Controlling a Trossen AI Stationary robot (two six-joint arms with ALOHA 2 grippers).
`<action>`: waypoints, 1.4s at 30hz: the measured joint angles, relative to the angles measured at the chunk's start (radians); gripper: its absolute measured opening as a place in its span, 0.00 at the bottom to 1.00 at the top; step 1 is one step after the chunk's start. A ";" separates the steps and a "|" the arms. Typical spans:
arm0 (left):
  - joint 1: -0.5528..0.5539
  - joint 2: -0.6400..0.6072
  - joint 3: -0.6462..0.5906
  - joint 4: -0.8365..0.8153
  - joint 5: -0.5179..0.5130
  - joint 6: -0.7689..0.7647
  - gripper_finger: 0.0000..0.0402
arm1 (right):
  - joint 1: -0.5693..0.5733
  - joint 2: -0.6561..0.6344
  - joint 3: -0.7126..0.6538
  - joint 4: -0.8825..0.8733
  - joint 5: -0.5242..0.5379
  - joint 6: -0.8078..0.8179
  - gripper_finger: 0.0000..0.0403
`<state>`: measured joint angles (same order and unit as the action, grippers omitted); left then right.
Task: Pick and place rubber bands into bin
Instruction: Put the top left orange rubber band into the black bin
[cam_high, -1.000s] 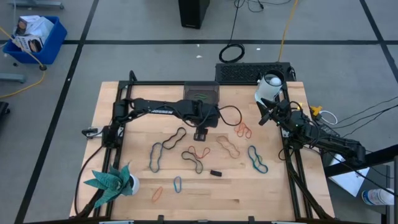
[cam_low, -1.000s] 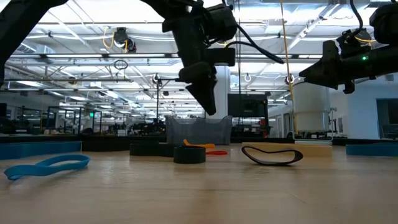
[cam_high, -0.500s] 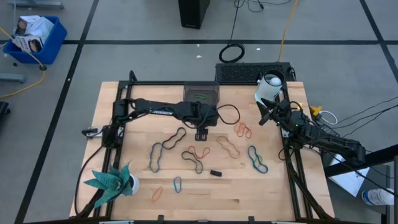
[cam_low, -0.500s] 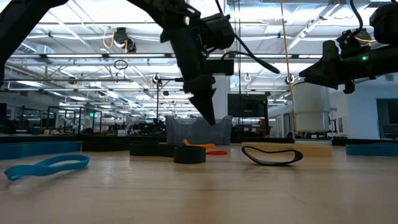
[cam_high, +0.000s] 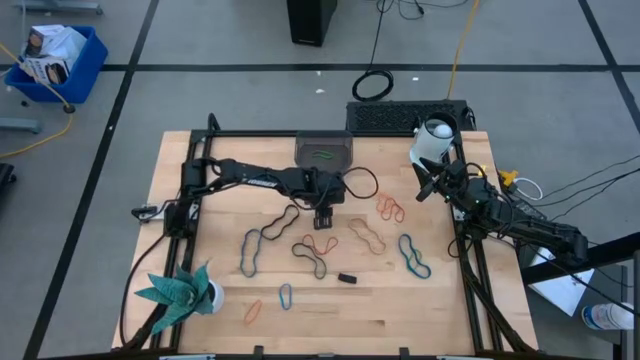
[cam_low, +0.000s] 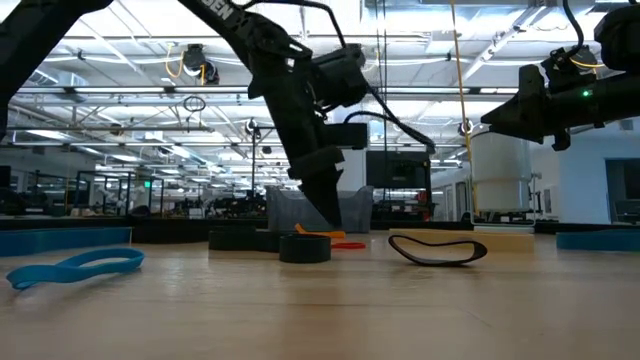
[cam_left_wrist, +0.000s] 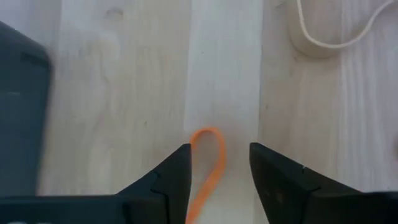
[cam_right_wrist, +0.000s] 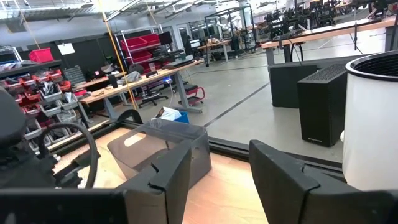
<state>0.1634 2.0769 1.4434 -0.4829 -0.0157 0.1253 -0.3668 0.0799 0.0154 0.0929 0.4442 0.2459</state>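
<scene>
Several rubber bands lie flat on the wooden table, among them an orange one (cam_high: 322, 243), a black one (cam_high: 310, 258), a tan one (cam_high: 365, 235), a teal one (cam_high: 413, 255) and a blue one (cam_high: 250, 250). The dark grey bin (cam_high: 325, 152) stands at the table's far edge with a green band inside. My left gripper (cam_high: 323, 215) is open and points down just above the table. In the left wrist view its fingertips (cam_left_wrist: 219, 155) stand on either side of the orange band's looped end (cam_left_wrist: 208, 165). My right gripper (cam_high: 425, 185) is open and empty, raised at the far right.
A small black rubber band lies near the table's middle, and it also shows in the low view (cam_low: 305, 248). A teal plant in a white pot (cam_high: 180, 290) stands at the near left corner. A white cylinder (cam_high: 433, 140) stands at the far right. Red-orange bands (cam_high: 390, 209) lie near the right arm.
My left gripper has come down toward the table, from well above the bands to just over the orange band near the middle. Its fingers have stayed open. The right arm has kept still.
</scene>
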 joint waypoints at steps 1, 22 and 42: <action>0.000 0.000 -0.009 0.014 0.007 0.001 0.40 | 0.000 0.000 0.000 0.000 0.000 0.000 0.39; 0.013 -0.004 -0.100 0.142 0.007 0.000 0.09 | 0.000 0.000 0.000 0.000 0.000 0.000 0.39; 0.015 -0.102 -0.046 0.021 0.104 -0.058 0.01 | 0.000 0.000 0.000 0.000 0.000 0.000 0.39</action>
<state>0.1780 1.9745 1.3971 -0.4622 0.0880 0.0676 -0.3672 0.0795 0.0152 0.0925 0.4441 0.2455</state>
